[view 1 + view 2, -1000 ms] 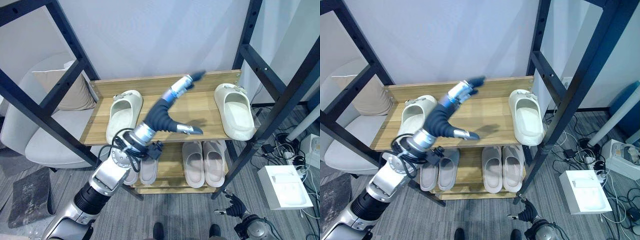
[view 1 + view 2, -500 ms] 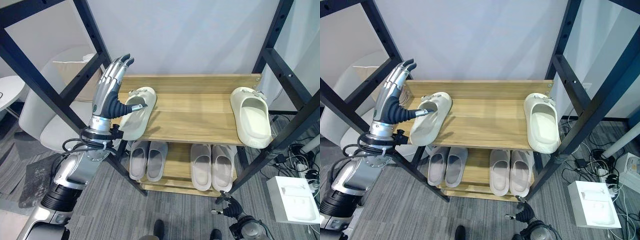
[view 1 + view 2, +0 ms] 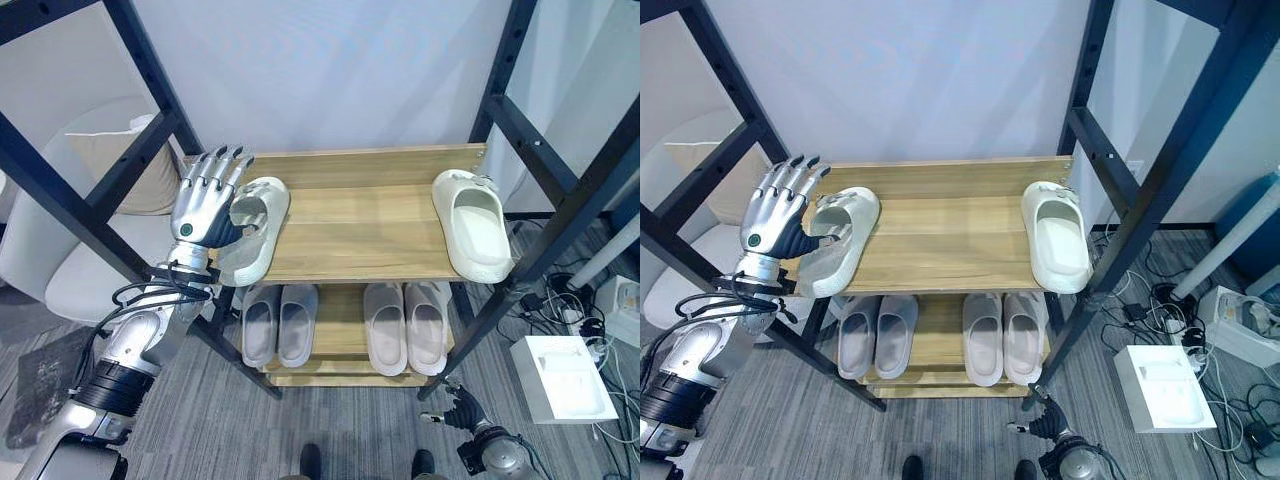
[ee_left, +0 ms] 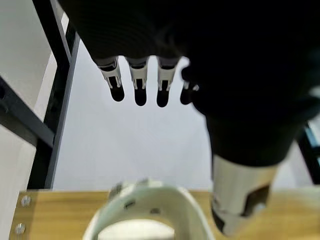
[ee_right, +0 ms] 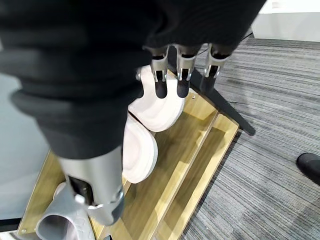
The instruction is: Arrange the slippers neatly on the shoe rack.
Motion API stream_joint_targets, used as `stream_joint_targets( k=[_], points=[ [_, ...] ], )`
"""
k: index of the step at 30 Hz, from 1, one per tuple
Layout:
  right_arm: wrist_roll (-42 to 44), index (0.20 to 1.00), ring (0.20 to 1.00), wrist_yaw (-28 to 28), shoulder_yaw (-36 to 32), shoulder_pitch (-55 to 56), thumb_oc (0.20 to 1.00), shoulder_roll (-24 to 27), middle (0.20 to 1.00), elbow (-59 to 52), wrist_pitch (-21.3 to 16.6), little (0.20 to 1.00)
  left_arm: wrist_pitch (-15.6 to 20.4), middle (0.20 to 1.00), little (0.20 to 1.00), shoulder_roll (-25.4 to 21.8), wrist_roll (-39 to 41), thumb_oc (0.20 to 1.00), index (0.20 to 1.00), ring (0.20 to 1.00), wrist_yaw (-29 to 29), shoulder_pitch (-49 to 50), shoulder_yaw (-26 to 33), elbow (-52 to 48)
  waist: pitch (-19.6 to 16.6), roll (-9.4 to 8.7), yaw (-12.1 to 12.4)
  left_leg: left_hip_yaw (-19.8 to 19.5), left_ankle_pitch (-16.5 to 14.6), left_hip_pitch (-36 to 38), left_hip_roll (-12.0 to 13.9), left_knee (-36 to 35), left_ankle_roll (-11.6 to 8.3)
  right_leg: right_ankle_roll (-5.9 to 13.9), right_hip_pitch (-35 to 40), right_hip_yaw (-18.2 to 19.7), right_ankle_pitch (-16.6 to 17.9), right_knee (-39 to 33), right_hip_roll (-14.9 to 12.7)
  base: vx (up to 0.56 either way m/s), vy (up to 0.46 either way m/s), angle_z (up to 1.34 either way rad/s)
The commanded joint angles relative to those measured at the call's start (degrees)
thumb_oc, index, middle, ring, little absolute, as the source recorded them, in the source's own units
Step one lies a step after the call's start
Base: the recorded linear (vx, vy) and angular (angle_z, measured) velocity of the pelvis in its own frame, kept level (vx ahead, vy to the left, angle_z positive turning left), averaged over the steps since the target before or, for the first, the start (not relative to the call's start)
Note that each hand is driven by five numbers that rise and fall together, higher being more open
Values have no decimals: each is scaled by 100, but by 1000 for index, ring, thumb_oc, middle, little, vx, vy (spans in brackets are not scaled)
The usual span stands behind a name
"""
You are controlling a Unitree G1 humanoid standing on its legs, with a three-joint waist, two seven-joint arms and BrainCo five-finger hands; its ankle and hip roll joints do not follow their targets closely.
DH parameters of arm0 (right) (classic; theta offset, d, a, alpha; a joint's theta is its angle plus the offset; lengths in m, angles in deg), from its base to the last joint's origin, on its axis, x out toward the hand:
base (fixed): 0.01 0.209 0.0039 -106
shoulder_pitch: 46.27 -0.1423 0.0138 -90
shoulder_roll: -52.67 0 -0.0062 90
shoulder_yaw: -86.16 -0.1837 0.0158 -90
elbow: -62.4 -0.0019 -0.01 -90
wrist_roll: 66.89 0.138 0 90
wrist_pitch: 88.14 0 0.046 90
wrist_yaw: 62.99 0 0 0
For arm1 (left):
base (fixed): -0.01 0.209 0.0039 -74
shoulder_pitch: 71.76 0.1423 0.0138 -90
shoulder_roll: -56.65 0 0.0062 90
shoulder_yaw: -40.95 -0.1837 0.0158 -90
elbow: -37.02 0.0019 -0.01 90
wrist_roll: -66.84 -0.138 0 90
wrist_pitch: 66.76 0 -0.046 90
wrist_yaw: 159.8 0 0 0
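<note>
The shoe rack (image 3: 370,255) has a wooden top shelf holding two cream slippers well apart: the left slipper (image 3: 255,225) lies at about 9 o'clock on the shelf, angled with its heel hanging over the front-left corner, and the right slipper (image 3: 473,222) sits at about 3 o'clock along the right edge, heel slightly past the front edge. The left hand (image 3: 203,205) is raised just beside the left slipper at its 9 o'clock side, fingers straight and spread wide, holding nothing; whether the thumb touches the slipper cannot be told. On the lower shelf (image 3: 340,345) stand two pairs of pale slippers (image 3: 279,324) side by side. The right hand (image 3: 463,408) hangs low at 5 o'clock near the floor, fingers relaxed and empty
</note>
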Motion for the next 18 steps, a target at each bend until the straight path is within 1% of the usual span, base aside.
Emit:
stream_joint_targets(
  k=[1, 5, 6, 7, 11, 12, 15, 16, 18],
  points=[
    [98, 1000, 1000, -17, 45, -176, 1000, 171, 1000, -513, -320, 1000, -212, 1000, 1000, -301, -194, 1000, 1000, 1000, 101, -1075, -77, 430, 111, -91, -107, 23, -561, 372, -74, 1, 10, 242, 434, -145, -540, 31, -54, 4, 9, -7],
    [116, 1000, 1000, -8, 6, -110, 1000, 213, 1000, -561, -321, 1000, -414, 1000, 1000, -294, -247, 1000, 1000, 1000, 69, -1431, -307, 930, 117, -72, -214, 90, -569, 367, -63, 1, 26, 257, 373, -65, -516, 35, -46, 10, 8, -7],
    [117, 1000, 1000, -7, 0, -108, 1000, 213, 1000, -566, -318, 1000, -414, 1000, 1000, -288, -244, 1000, 1000, 1000, 80, -1453, -325, 953, 118, -73, -207, 93, -569, 366, -63, 1, 27, 257, 371, -63, -515, 36, -45, 10, 6, -20],
    [133, 1000, 1000, 10, -20, -45, 1000, 259, 1000, -632, -322, 1000, -502, 1000, 1000, -359, -279, 1000, 1000, 1000, 38, -1655, -437, 1184, 118, -62, -270, 136, -572, 365, -60, 1, 26, 266, 340, -30, -510, 36, -35, 8, 2, -20],
    [159, 1000, 1000, 24, -61, -24, 1000, 301, 1000, -719, -318, 1000, -584, 1000, 1000, -479, -293, 1000, 1000, 1000, -1, -1931, -614, 1451, 136, -67, -297, 170, -569, 349, -49, 1, 27, 273, 277, 28, -497, 37, -27, 4, 0, -5],
    [187, 1000, 1000, 28, -74, -1, 1000, 306, 1000, -662, -322, 1000, -640, 1000, 1000, -551, -305, 1000, 1000, 1000, -56, -2070, -724, 1659, 146, -55, -330, 194, -566, 337, -44, 1, 28, 275, 251, 63, -487, 37, -24, 5, -3, -11],
    [200, 1000, 1000, 19, -100, -1, 1000, 301, 1000, -672, -321, 1000, -666, 1000, 1000, -621, -319, 1000, 1000, 1000, -86, -2179, -784, 1714, 151, -61, -335, 216, -570, 328, -40, 1, 26, 283, 221, 79, -478, 40, -18, 9, -3, -16],
    [199, 1000, 1000, 30, -104, 24, 1000, 303, 1000, -699, -320, 1000, -691, 1000, 1000, -654, -299, 1000, 1000, 1000, -93, -2242, -826, 1869, 156, -59, -365, 235, -573, 325, -34, 1, 27, 287, 201, 97, -473, 39, -19, 21, -3, -9],
    [193, 1000, 1000, 24, -149, 46, 1000, 289, 1000, -675, -314, 1000, -683, 1000, 1000, -741, -252, 1000, 1000, 1000, -92, -2229, -749, 1755, 169, -63, -344, 241, -574, 318, -37, 1, 27, 291, 192, 99, -471, 36, -18, 0, 0, 0]
  ],
)
